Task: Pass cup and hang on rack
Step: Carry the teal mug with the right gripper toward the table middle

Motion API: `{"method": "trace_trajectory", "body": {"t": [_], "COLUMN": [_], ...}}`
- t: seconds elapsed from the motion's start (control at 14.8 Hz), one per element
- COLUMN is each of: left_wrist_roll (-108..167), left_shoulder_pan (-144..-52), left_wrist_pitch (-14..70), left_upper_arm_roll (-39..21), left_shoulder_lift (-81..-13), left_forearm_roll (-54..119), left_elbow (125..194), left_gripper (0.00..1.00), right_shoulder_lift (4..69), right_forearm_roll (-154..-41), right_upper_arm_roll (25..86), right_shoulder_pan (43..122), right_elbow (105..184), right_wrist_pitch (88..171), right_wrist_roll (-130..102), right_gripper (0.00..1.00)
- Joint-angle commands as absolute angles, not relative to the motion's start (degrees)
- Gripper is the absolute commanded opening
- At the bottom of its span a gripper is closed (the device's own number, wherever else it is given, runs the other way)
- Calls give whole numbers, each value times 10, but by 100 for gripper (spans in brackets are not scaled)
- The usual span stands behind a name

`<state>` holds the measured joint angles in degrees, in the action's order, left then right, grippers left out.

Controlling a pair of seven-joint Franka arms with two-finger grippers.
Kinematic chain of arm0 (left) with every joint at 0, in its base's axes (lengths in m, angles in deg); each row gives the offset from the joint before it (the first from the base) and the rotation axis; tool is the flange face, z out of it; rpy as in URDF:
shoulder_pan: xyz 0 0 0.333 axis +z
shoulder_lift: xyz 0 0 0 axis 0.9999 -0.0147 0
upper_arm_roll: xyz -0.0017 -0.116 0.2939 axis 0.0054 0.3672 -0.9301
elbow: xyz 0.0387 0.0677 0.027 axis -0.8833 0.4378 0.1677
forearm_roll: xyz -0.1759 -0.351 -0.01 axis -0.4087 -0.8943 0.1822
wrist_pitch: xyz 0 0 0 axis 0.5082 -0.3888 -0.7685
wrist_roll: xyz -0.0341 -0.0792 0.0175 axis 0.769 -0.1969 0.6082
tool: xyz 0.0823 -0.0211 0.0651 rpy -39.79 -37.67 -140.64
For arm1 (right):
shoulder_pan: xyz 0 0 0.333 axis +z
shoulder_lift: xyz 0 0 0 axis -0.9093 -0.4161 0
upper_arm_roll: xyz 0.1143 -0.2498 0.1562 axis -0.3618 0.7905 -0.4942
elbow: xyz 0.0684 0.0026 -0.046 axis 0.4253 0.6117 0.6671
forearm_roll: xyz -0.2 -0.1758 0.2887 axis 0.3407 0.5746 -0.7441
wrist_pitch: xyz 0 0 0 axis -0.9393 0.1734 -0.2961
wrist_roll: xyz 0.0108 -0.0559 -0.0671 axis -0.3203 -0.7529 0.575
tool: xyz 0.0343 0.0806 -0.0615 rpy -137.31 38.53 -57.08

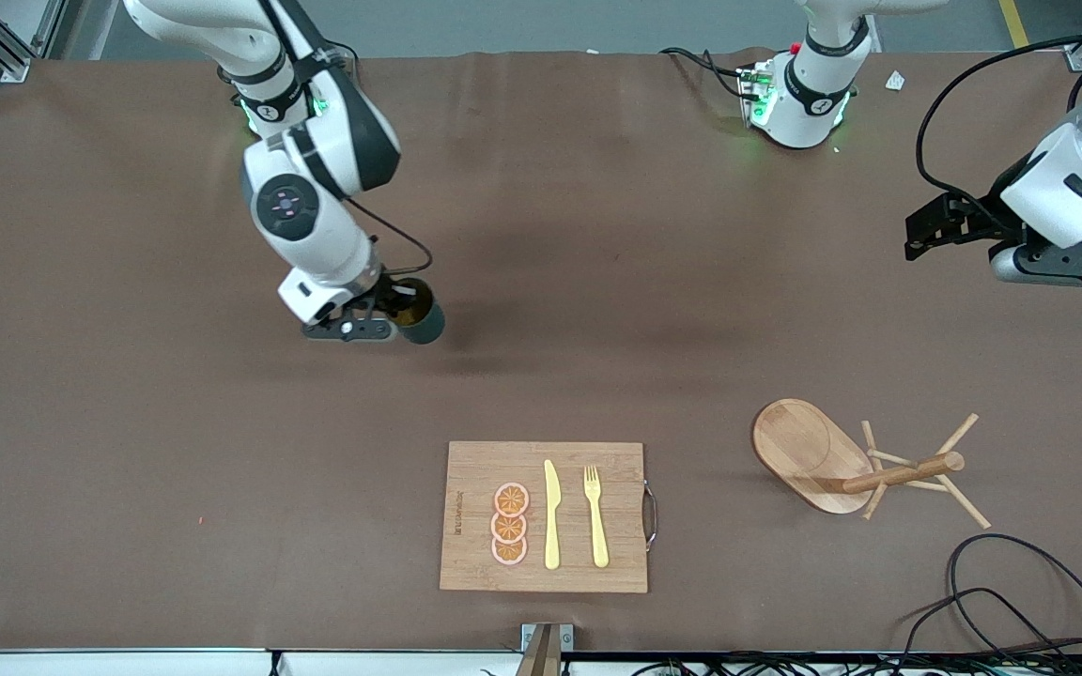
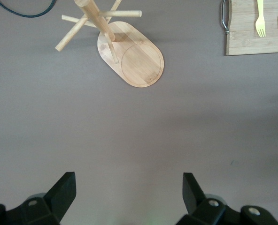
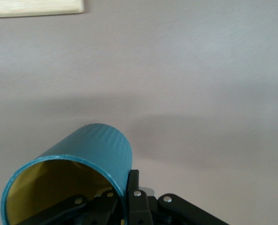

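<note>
My right gripper (image 1: 397, 314) is shut on the wall of the teal cup (image 1: 422, 316) and holds it tilted above the bare brown table, toward the right arm's end. In the right wrist view the cup (image 3: 89, 152) shows its yellowish inside, one finger inside the rim and one finger (image 3: 133, 187) outside. Its handle is hidden. The wooden rack (image 1: 842, 460) stands toward the left arm's end, its post and pegs over the oval base; it also shows in the left wrist view (image 2: 129, 56). My left gripper (image 1: 921, 235) is open and empty in the air above the table, waiting.
A wooden cutting board (image 1: 466, 469) with orange slices (image 1: 509, 524), a yellow knife (image 1: 551, 516) and a yellow fork (image 1: 595, 516) lies near the front edge. Black cables (image 1: 1011, 601) lie nearer the camera than the rack.
</note>
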<state>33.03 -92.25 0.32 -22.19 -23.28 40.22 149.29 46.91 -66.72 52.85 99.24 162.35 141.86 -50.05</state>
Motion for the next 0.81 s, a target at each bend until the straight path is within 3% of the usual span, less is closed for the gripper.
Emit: {"method": "trace_trajectory", "body": {"t": [0.0, 0.75], "left_wrist_roll": [330, 330], "left_shoulder_pan": [-921, -922], "left_wrist_pitch": [3, 1], "left_upper_arm_roll": [-222, -222], "left_shoulder_lift": [-234, -234], "left_forearm_roll": [403, 402], "left_elbow": [1486, 1487], "left_gripper": [100, 100], "right_shoulder_lift": [424, 311], "right_forearm_roll": [-679, -676], "right_upper_arm_roll": [536, 536], "right_shoulder_pan": [1038, 1117], "right_elbow": [1575, 1460], "right_wrist_pitch": [1425, 1423], "right_wrist_roll": [-577, -710], "right_gripper": [0, 0]}}
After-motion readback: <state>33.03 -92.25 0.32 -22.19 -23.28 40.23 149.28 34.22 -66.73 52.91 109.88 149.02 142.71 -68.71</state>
